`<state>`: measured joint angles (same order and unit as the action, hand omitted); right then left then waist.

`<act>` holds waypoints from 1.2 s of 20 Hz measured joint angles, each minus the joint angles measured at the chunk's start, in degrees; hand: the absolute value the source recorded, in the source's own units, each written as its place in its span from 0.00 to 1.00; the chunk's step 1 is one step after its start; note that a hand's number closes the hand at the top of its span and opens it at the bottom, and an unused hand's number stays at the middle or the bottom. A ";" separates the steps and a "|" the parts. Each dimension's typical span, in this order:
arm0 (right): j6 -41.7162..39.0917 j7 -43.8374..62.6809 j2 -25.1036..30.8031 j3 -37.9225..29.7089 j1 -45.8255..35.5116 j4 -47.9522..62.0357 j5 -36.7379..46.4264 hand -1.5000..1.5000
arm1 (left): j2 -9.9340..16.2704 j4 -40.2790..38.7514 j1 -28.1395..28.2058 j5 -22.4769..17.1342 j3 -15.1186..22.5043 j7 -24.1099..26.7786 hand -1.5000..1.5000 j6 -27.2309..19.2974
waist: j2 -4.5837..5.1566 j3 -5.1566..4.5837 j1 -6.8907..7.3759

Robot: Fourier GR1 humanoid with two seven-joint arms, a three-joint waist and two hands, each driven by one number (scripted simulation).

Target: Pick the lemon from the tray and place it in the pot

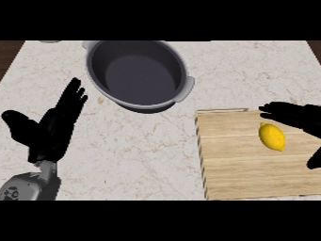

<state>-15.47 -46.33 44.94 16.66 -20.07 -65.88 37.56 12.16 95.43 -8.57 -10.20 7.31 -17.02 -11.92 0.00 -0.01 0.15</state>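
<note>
A yellow lemon [272, 136] lies on a light wooden tray [239, 174] at the right of the counter. My right hand [314, 123] comes in from the right edge with its fingers spread above the lemon and its thumb below it, open around the lemon but not closed on it. A grey pot [138, 73] with side handles stands at the back centre, and nothing is inside it. My left hand [52, 124] rests open at the left, fingers up, clear of the pot.
The counter is pale marble [135, 155]. Dark wood floor shows beyond its left and right back corners. A small pale object [49, 41] peeks in at the top left edge.
</note>
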 measured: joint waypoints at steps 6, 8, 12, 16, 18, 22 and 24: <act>0.33 2.13 -3.35 -0.46 -1.54 2.71 6.71 0.00 | -0.57 0.15 -0.23 0.37 -1.21 -0.76 0.50 1.48 | 0.01 0.00 0.10; 0.82 2.30 -4.68 -0.48 -1.93 3.76 8.97 0.00 | -0.85 0.59 1.06 0.86 -1.24 -0.13 0.50 2.01 | 0.01 0.01 0.14; 0.96 0.91 -5.57 -1.98 -1.75 5.16 12.26 0.00 | -1.81 1.43 2.07 1.87 -1.50 -0.45 0.50 2.37 | 0.01 0.02 0.07; 0.24 0.62 -8.09 -2.33 -1.69 5.16 14.15 1.00 | -2.19 1.52 1.99 2.35 -2.16 -0.72 0.50 3.06 | 0.01 0.00 0.09; 0.58 -2.14 -8.92 -2.56 -1.51 5.51 13.53 1.00 | -2.10 1.87 2.90 2.29 -2.27 -0.34 0.50 3.69 | 0.02 0.02 0.13; 2.68 -5.28 -9.75 -4.01 -2.19 7.17 13.48 1.00 | -3.25 1.09 0.85 3.24 -2.40 -1.26 0.50 3.02 | 0.03 0.01 0.05; 3.56 -6.58 -9.89 -4.83 -1.92 7.57 13.62 1.00 | -3.77 1.08 1.67 3.47 -2.33 -0.84 0.50 3.35 | 0.00 0.01 0.06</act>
<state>-11.92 -52.91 35.05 11.82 -21.99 -58.30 51.18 8.39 96.51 -6.91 -6.73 4.98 -17.86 -8.57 0.01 0.00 0.22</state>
